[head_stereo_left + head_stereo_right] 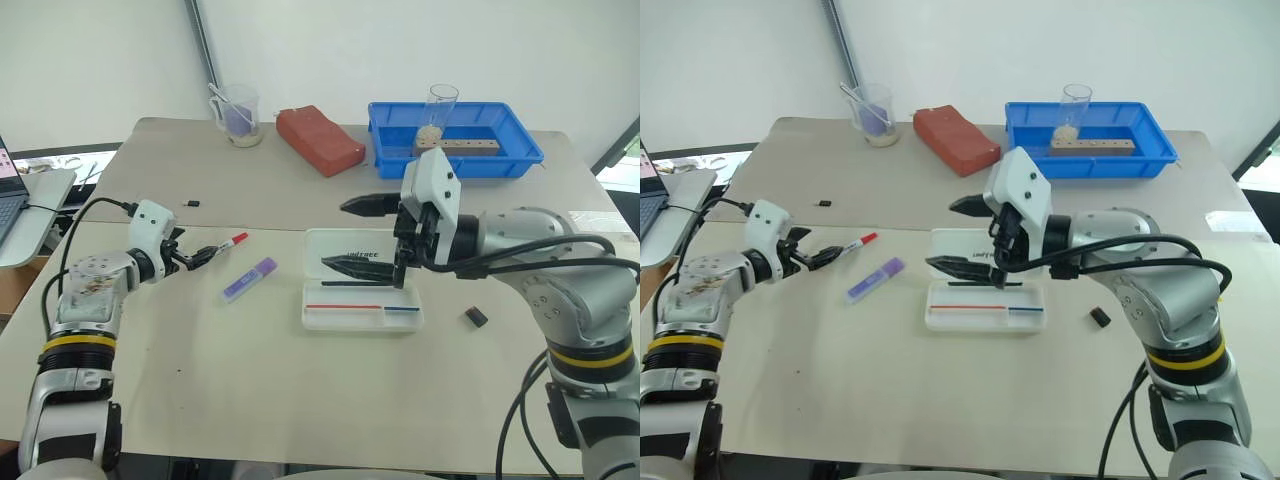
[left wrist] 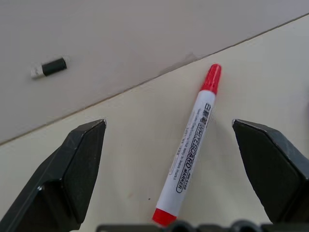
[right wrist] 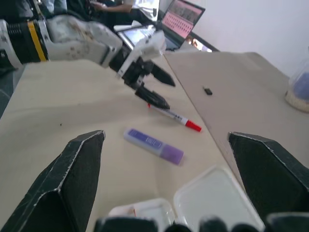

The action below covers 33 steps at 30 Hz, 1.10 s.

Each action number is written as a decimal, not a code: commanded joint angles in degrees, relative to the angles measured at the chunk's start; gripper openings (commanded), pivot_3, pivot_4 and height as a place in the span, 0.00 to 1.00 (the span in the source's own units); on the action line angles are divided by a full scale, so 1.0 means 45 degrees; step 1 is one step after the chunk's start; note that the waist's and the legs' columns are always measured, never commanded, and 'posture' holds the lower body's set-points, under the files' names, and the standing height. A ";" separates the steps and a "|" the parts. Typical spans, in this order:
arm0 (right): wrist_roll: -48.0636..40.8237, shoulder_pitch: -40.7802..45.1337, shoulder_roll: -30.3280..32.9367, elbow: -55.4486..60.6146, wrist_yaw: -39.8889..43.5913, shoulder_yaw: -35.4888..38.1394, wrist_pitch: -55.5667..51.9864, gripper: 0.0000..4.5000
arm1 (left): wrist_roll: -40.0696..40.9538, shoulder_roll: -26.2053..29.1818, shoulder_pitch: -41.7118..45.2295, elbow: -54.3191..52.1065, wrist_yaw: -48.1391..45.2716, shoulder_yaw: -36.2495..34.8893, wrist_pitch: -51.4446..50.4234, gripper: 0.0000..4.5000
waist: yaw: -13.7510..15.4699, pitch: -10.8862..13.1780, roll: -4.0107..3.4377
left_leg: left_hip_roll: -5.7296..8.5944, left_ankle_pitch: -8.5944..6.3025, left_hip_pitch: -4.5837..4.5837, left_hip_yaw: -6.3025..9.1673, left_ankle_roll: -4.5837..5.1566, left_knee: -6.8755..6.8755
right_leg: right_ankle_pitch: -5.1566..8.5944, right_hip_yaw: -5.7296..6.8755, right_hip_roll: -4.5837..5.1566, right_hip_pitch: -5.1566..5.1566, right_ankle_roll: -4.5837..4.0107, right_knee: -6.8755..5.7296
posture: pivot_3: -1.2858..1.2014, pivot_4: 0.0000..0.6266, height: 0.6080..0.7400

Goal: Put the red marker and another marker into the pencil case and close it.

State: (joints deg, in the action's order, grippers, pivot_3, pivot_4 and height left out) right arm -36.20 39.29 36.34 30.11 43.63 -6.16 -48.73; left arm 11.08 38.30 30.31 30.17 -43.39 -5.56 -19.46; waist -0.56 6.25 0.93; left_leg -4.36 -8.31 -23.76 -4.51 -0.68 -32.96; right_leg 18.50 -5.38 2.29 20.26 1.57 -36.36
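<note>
The red marker (image 1: pixel 229 243) lies on the table left of centre, its red cap pointing away from my left gripper (image 1: pixel 203 255). That gripper is open, and its two fingers straddle the marker's tail end (image 2: pixel 190 150) without touching it. The other marker, a stubby purple highlighter (image 1: pixel 249 279), lies just to the right of the red one. The pencil case (image 1: pixel 345 320) sits open at the table's centre, its lid (image 1: pixel 328 245) folded back, with a thin red pen and a blue pen in the base. My right gripper (image 1: pixel 360 235) hovers open over the case, pointing left.
A blue tray (image 1: pixel 520 150) holding a glass and a wooden block stands at the back right. Beside it are a red-brown block (image 1: pixel 320 140) and a measuring cup (image 1: pixel 237 115). Small black pieces lie on the table (image 1: pixel 476 316) (image 1: pixel 192 203). A laptop (image 1: pixel 8 190) sits off the left edge.
</note>
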 commanded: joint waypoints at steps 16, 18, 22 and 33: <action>0.0126 -0.0024 0.0329 0.0227 -0.0088 0.0186 0.0058 1.00 | 0.0063 0.0425 -0.0009 0.0432 -0.1081 -0.0715 0.1112 0.04 | -0.0024 -0.0005 0.0021 | -0.0008 0.0000 0.0003 -0.0005 -0.0001 -0.0001 | 0.0005 0.0002 -0.0004 0.0033 -0.0009 -0.0074 | 0.52 0.24 1.00; 0.0329 -0.0417 0.0678 0.0171 -0.0002 0.0350 0.0230 1.00 | 0.0682 0.0416 -0.0151 -0.1439 -0.1180 -0.1092 0.0937 0.04 | 0.0016 -0.0004 0.0038 | -0.0012 0.0000 -0.0001 -0.0004 -0.0001 -0.0001 | 0.0005 0.0003 -0.0005 0.0036 -0.0009 -0.0076 | 0.52 0.24 1.00; 0.0609 -0.2097 0.1934 0.0352 0.0611 0.0885 0.0627 1.00 | 0.2629 0.0533 -0.0256 -0.6581 -0.2105 -0.0980 -0.0986 0.04 | 0.0187 -0.0002 0.0069 | -0.0014 0.0000 -0.0010 -0.0027 -0.0003 -0.0007 | 0.0005 0.0019 0.0021 0.0020 -0.0009 -0.0066 | 0.52 0.24 1.00; 0.0701 -0.5828 0.3906 0.1323 0.1487 0.2062 0.1109 1.00 | 0.0430 0.0134 -0.0254 -1.0232 -0.3126 0.5048 -0.1039 0.04 | 0.0035 -0.0027 0.0014 | 0.0002 0.0000 0.0034 -0.0033 -0.0001 -0.0001 | 0.0009 -0.0020 0.0007 -0.0040 -0.0001 0.0018 | 0.52 0.24 1.00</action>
State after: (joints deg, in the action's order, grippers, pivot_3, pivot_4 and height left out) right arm -32.90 12.57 53.70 33.85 50.61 0.88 -45.31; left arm 16.38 38.87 28.80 -17.69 -57.61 15.54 -27.12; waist -0.41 6.13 0.99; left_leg -4.35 -8.31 -23.62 -4.65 -0.68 -32.99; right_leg 18.54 -5.49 2.30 20.11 1.56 -36.28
